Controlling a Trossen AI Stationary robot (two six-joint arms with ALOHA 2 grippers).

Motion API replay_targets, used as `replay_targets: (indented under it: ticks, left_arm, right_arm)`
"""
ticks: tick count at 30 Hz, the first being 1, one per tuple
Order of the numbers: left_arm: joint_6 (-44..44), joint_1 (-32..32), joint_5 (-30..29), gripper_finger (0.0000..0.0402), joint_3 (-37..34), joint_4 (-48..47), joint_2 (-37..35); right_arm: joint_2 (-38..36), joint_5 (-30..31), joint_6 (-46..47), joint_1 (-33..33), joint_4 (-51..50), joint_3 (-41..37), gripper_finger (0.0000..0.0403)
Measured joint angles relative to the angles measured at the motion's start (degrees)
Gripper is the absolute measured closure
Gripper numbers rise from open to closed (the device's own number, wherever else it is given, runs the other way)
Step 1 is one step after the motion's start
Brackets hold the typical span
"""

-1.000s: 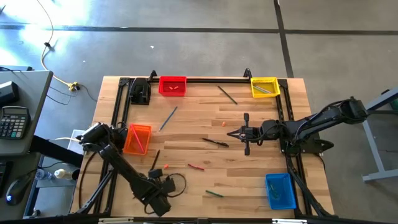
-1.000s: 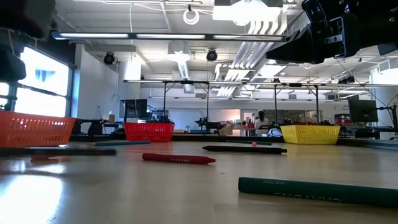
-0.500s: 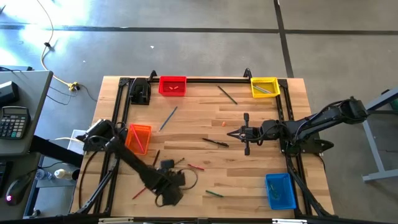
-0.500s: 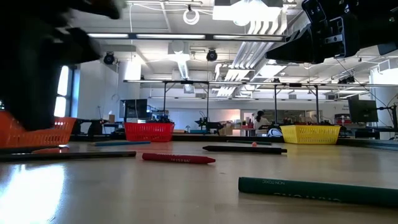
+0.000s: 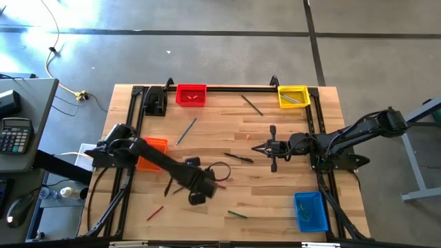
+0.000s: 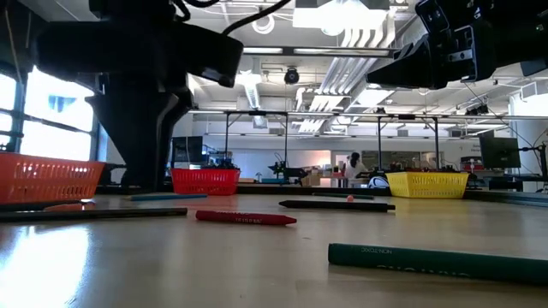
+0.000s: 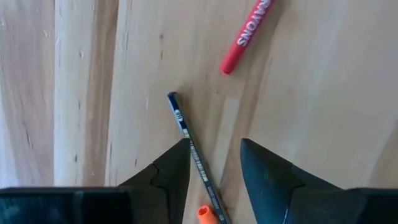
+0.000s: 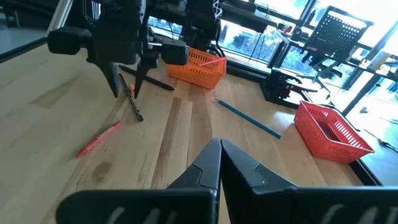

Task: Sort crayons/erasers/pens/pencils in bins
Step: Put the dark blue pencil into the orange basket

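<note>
Two arms in frame, only the left one is working. Left pincer [image 7: 214, 168] is hanging spread just above the bench [image 5: 275, 200], left of centre and toward the near edge, fingers [image 7: 171, 171] straddling a thin dark pencil with an orange eraser beside it. The pencil's long axis is running diagonally through the gap, not square across the fingers; one finger is sitting almost on the shaft, so my read is that the wrist needs a small twist or shift before closing. A short red paper-wrapped crayon [image 7: 245, 36] is lying just beyond the pencil's far end, not touching it. Left arm is reaching in low from the left edge past the orange mesh plastic bin [image 5: 153, 147]. Right pincer [image 8: 219, 155] is waiting pressed together, empty, right of centre.
</note>
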Motion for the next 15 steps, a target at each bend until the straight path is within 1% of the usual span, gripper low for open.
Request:
replay_targets:
  ticks: [4, 9, 12, 15]
  left_arm:
    - [0.2, 1.4, 0.1, 0.0289, -0.4, 0.5, 0.0]
    - [-0.8, 2.9, 2.1, 0.0299, -5.2, 3.8, 0.0]
    - [-2.0, 3.5, 2.3, 0.0299, -8.1, 6.7, -0.4]
    - [-2.0, 3.7, 2.9, 0.0300, -9.6, 8.5, -0.5]
  right_arm:
    - [0.0, 0.0, 0.0, 0.0, 0.0, 0.0, 0.0403]
    - [0.0, 0.0, 0.0, 0.0, 0.0, 0.0, 0.0403]
    - [0.0, 0.0, 0.0, 0.0, 0.0, 0.0, 0.0403]
    - [0.0, 0.0, 0.0, 0.0, 0.0, 0.0, 0.0403]
